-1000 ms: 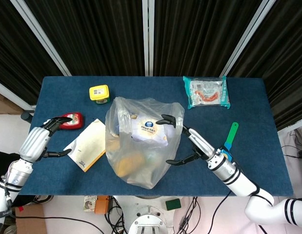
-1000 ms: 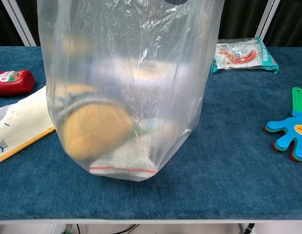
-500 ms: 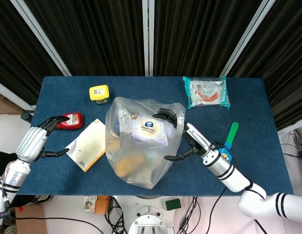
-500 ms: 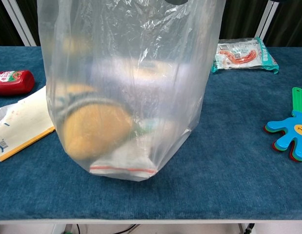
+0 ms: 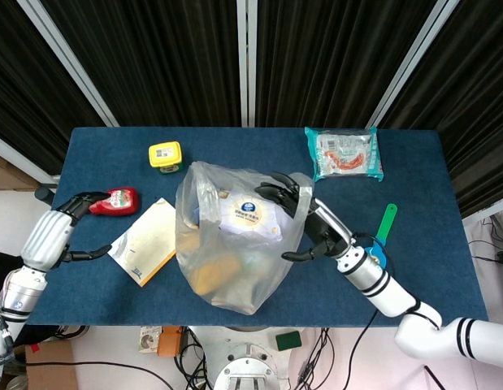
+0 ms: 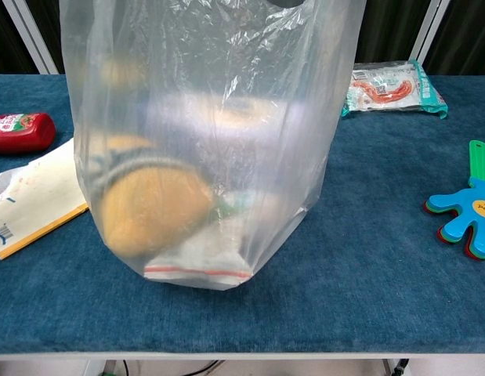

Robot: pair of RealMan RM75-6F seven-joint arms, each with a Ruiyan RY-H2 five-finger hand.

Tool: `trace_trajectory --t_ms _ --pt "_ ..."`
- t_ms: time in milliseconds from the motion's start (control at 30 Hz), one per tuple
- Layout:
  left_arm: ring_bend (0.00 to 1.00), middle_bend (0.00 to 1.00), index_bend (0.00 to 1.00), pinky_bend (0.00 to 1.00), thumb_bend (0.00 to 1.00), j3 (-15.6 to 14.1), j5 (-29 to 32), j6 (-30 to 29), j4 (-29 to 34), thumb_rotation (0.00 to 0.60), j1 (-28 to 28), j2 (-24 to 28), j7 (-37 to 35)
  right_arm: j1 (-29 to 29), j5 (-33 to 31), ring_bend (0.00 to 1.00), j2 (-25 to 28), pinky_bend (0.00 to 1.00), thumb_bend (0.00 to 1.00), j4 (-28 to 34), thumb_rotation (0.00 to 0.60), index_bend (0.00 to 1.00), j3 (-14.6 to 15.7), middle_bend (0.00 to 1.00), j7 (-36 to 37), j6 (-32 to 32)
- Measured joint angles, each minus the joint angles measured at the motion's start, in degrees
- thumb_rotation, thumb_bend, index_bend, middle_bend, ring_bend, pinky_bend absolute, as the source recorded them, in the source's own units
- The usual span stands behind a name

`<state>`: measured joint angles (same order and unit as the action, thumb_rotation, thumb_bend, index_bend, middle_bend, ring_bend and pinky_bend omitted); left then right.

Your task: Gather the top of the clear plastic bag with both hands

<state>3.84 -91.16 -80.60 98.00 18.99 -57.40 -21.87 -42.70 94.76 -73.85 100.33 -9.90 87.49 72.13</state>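
Glossy clear plastic bag (image 6: 211, 102), matt cloth table (image 6: 367, 266)

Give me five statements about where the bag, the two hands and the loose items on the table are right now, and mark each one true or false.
1. The clear plastic bag stands upright with items inside. True.
2. The right hand is at the bag's upper right edge. True.
3. The left hand is holding the bag's top. False: it is off the table's left end, apart from the bag, fingers spread.
4. The red ketchup packet is inside the bag. False: it lies on the table near the left edge.
5. The yellow container sits on the table behind the bag. True.
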Motion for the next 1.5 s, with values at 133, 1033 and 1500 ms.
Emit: trace_trajectory --t_ms 133,1033,1500 --pt "0.25 0.3 0.24 0.44 0.18 1.2 0.6 -3.7 0.0 0.6 -1.2 -0.3 -1.7 0.3 0.3 0.02 0.3 0.09 0.05 -1.1 0.6 0.0 0.5 0.15 4.5 1.0" --pt "0.11 0.15 0.06 0.27 0.05 13.1 -2.3 -10.2 0.3 0.6 6.8 -9.5 12.1 4.4 3.7 0.02 0.1 0.09 0.03 -4.9 0.6 0.0 5.4 0.15 10.2 8.7" --pt "0.11 0.14 0.06 0.25 0.01 15.9 -1.1 -1.5 6.0 0.6 15.6 -13.8 18.4 3.5 3.0 0.02 -1.3 0.09 0.03 -6.2 0.6 0.0 5.1 0.15 9.9 7.6"
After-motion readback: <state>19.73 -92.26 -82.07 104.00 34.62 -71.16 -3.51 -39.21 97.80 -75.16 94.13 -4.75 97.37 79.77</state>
